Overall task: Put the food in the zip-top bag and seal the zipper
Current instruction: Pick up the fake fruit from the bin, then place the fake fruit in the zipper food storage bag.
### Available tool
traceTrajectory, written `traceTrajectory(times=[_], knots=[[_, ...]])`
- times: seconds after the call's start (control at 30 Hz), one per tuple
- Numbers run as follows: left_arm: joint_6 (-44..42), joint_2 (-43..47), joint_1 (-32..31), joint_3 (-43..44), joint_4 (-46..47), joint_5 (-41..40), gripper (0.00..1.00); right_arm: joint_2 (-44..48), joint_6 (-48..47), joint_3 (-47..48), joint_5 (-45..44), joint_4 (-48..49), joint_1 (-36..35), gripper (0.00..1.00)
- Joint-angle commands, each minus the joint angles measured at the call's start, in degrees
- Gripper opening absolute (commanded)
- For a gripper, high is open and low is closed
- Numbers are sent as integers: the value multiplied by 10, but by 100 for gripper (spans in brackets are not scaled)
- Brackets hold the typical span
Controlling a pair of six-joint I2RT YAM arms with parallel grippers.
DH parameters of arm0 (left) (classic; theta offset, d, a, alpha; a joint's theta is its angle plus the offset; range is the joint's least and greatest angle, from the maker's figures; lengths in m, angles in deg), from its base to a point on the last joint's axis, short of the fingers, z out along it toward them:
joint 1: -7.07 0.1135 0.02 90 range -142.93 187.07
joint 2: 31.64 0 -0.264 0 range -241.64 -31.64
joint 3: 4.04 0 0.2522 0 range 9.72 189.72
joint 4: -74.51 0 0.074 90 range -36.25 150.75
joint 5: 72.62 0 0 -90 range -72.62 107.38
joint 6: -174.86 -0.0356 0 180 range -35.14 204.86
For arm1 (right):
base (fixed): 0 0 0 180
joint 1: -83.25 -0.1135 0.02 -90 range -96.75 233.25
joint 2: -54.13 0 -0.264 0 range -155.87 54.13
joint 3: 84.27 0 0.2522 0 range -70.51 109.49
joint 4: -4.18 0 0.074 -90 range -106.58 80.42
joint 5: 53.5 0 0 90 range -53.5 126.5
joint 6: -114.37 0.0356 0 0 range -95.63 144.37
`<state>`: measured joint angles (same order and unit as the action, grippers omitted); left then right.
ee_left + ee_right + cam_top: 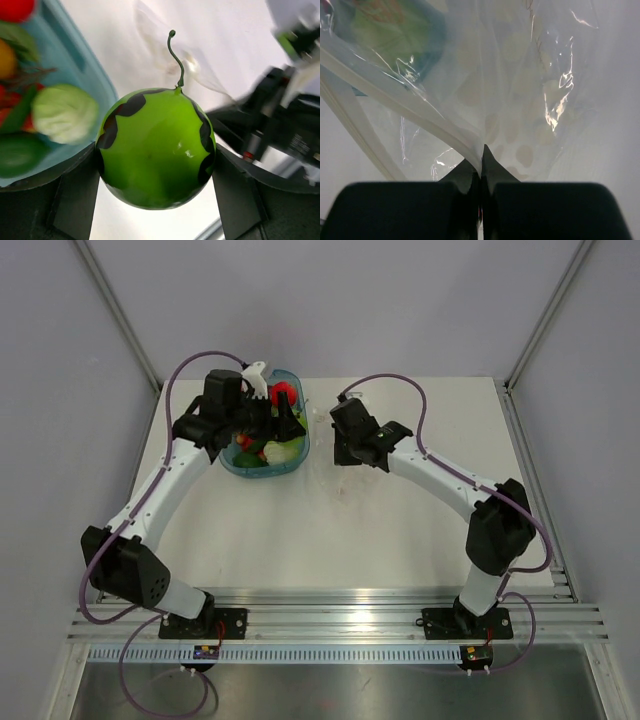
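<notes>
Green striped toy fruit (156, 150) gripped in wide-spread left pincer (157, 172); right pincer (481, 172) tight on zip-top bag (520, 100) edge.

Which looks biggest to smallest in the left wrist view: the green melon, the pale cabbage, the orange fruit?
1. the green melon, largest, though nearest the camera.
2. the pale cabbage.
3. the orange fruit, cut off by the frame edge, so unsure.

White arms (160, 485), black joints (497, 530), purple cables (390, 376)
</notes>
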<state>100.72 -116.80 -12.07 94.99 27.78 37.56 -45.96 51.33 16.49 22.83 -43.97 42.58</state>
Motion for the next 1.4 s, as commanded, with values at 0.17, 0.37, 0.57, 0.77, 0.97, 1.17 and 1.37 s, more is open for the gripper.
traceTrajectory(times=[0.17, 0.37, 0.57, 0.77, 0.97, 1.17, 1.37], knots=[[128, 100, 1, -141, 161, 203, 41, -44, 10, 68, 85, 26, 11, 0], [159, 95, -1, -192, 199, 231, 40, -40, 21, 67, 102, 34, 13, 0], [162, 85, -4, -203, 189, 227, 38, -35, 26, 70, 105, 33, 15, 0], [141, 80, -4, -201, 141, 198, 37, -31, 33, 68, 106, 35, 17, 0], [133, 59, -4, -193, 106, 174, 35, -22, 38, 67, 107, 37, 17, 0], [128, 41, -4, -173, 77, 151, 34, -17, 42, 64, 110, 39, 17, 0], [162, 14, -6, -142, 83, 144, 34, -8, 55, 48, 133, 56, 17, 0]])
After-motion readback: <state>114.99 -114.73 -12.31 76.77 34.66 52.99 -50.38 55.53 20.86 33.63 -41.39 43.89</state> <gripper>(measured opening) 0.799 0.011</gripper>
